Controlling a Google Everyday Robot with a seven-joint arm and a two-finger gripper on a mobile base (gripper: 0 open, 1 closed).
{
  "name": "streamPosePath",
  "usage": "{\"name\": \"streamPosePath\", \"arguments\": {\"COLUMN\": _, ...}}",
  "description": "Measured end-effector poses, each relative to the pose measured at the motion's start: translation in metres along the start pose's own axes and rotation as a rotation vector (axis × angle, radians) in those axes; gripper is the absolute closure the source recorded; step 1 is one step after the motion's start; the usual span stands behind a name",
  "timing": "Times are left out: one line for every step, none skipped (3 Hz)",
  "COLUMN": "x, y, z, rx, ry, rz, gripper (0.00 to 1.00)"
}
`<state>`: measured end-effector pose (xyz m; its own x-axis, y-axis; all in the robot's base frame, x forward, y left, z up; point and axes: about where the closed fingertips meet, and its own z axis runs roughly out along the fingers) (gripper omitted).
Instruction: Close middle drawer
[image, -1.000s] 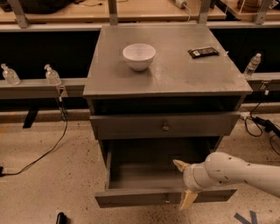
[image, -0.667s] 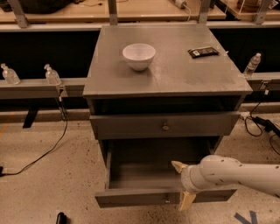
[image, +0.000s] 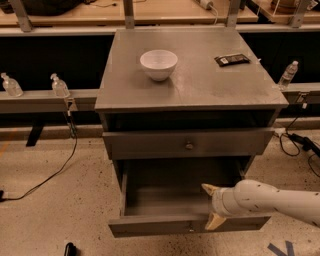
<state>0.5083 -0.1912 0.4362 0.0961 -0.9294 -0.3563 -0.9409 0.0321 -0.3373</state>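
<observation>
The middle drawer (image: 165, 200) of the grey cabinet (image: 200, 85) is pulled far out, showing its long shallow bare inside; its flat front (image: 150, 227) is near the bottom of the view. My gripper (image: 212, 205), on a white arm coming in from the right, is at the drawer's front right part. Its two tan fingertips (image: 210, 189) are spread apart, one over the drawer's inside and one down at the front panel, holding nothing. The top drawer (image: 189, 145), with a round knob, sits slightly out above it. The lowest drawer is hidden.
A white bowl (image: 158, 64) and a flat black object (image: 232, 60) lie on the cabinet top. Clear bottles stand on the rail at left (image: 59, 86) and right (image: 288, 74). Cables (image: 60, 165) run over the speckled floor on both sides.
The gripper has shifted only slightly at the drawer's front right. The middle drawer is out just as far as before.
</observation>
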Motion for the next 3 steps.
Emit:
{"name": "streamPosePath", "arguments": {"x": 0.0218, "y": -0.0132, "z": 0.0095, "rx": 0.038, "ry": 0.004, "rz": 0.033, "gripper": 0.29}}
{"name": "streamPosePath", "arguments": {"x": 0.0198, "y": -0.0149, "z": 0.0048, "rx": 0.038, "ry": 0.004, "rz": 0.034, "gripper": 0.3}}
{"name": "streamPosePath", "arguments": {"x": 0.0196, "y": -0.0148, "z": 0.0049, "rx": 0.038, "ry": 0.004, "rz": 0.034, "gripper": 0.26}}
